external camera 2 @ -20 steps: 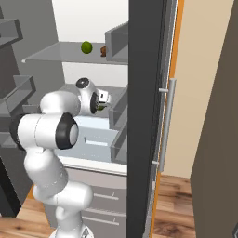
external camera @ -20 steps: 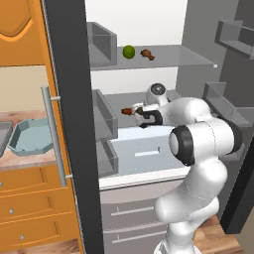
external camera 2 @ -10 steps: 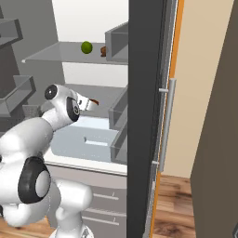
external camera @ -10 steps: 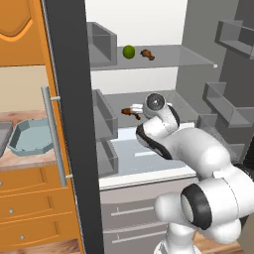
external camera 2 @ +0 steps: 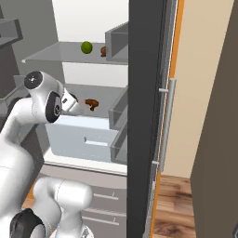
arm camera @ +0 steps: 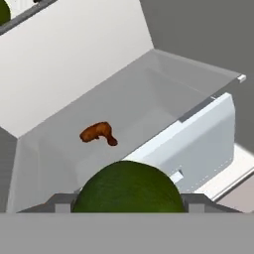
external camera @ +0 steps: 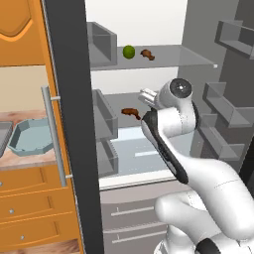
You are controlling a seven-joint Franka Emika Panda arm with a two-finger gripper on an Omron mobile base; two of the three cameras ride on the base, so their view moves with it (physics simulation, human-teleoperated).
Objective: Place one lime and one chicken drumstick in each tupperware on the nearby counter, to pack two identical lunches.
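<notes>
Your jaws (arm camera: pixel 128 198) hold a lime (arm camera: pixel 128 187); in the hand view it sits big and green right at the bottom between the finger tips (arm camera: pixel 58 203). In the left base view the hand is raised in front of the open fridge at middle-shelf level, just right of a chicken drumstick (external camera: pixel 131 112) lying on that middle fridge shelf (external camera: pixel 124 104). You see the same drumstick in the hand view at (arm camera: pixel 98 133), beyond the held lime, and in the right base view at (external camera 2: pixel 91 104).

The top fridge shelf (external camera: pixel 168 53) carries a second lime (external camera: pixel 129 51) and, just beside it on the right, a second drumstick (external camera: pixel 147 54); they lie near but apart.

Left of the fridge, the pale blue-green octagonal tupperware (external camera: pixel 31 137) sits on the desk (external camera: pixel 25 161), and the corner of the grey tupperware (external camera: pixel 3 135) shows at the far left edge.
</notes>
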